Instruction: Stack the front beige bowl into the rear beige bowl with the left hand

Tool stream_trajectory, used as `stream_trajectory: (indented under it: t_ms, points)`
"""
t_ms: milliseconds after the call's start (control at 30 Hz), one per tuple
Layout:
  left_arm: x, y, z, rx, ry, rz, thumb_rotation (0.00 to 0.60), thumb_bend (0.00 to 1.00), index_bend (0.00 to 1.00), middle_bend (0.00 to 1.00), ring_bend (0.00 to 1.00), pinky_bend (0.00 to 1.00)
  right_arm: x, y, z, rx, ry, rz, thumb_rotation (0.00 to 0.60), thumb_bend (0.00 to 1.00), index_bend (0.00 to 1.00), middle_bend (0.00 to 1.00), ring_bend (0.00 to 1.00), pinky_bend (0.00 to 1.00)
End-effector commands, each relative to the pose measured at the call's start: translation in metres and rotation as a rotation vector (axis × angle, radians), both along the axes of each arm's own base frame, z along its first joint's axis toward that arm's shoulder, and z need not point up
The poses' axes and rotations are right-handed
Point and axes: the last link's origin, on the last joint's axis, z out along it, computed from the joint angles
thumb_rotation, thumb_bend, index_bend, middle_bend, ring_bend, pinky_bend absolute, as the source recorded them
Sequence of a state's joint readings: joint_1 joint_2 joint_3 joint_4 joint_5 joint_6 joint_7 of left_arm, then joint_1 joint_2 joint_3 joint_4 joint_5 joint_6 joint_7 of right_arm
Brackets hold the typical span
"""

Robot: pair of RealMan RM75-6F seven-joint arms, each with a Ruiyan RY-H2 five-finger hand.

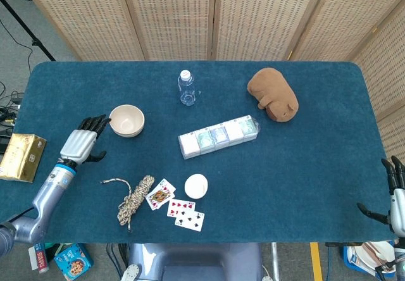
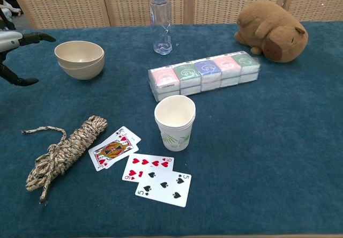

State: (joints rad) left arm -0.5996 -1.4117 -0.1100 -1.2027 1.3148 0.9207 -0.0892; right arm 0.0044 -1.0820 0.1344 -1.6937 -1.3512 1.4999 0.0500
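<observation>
Two beige bowls (image 1: 126,120) (image 2: 80,59) sit nested one inside the other on the blue table, left of centre. My left hand (image 1: 81,145) (image 2: 13,50) is to the left of the stack and a little nearer me, apart from it, fingers spread and holding nothing. In the chest view only part of that hand shows at the left edge. My right hand (image 1: 394,192) hangs at the far right past the table's front corner, fingers apart and empty; the chest view does not show it.
A water bottle (image 1: 186,88) stands behind centre. A row of tissue packs (image 1: 219,136) and a brown plush toy (image 1: 273,94) lie to the right. A paper cup (image 2: 174,122), playing cards (image 2: 142,166) and a coiled rope (image 2: 63,154) sit near the front. A yellow box (image 1: 22,157) is on the table at its left edge.
</observation>
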Motion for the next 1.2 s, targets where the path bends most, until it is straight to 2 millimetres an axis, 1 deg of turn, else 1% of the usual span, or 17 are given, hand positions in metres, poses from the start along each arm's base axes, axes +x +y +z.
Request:
stream_trajectory:
  t_ms: [33, 167, 367, 667, 1000, 1200]
  points:
    - [-0.001, -0.002, 0.001, -0.01, 0.004, -0.008, 0.6, 0.32, 0.0, 0.0, 0.0, 0.0, 0.0, 0.0, -0.001, 0.003, 0.001, 0.0, 0.6, 0.0, 0.0, 0.0, 0.0, 0.0]
    - [-0.001, -0.002, 0.0, -0.014, 0.0, -0.006, 0.6, 0.32, 0.0, 0.0, 0.0, 0.0, 0.0, 0.0, -0.002, 0.002, 0.004, -0.002, 0.6, 0.0, 0.0, 0.0, 0.0, 0.0]
    - [-0.007, -0.002, -0.006, -0.024, 0.003, 0.019, 0.6, 0.32, 0.0, 0.0, 0.0, 0.0, -0.001, 0.0, -0.002, 0.002, 0.004, -0.006, 0.6, 0.0, 0.0, 0.0, 0.0, 0.0]
    - [-0.01, 0.006, -0.017, -0.032, -0.008, 0.05, 0.6, 0.32, 0.0, 0.0, 0.0, 0.0, -0.001, 0.0, -0.001, -0.001, 0.002, -0.006, 0.6, 0.0, 0.0, 0.0, 0.0, 0.0]
    - [-0.017, 0.003, -0.024, -0.045, 0.006, 0.061, 0.6, 0.32, 0.0, 0.0, 0.0, 0.0, -0.001, -0.001, -0.001, 0.001, 0.001, -0.007, 0.6, 0.0, 0.0, 0.0, 0.0, 0.0]
    - [-0.016, 0.003, -0.027, -0.046, -0.002, 0.062, 0.6, 0.32, 0.0, 0.0, 0.0, 0.0, -0.001, 0.0, -0.001, 0.0, -0.001, -0.008, 0.6, 0.0, 0.0, 0.0, 0.0, 0.0]
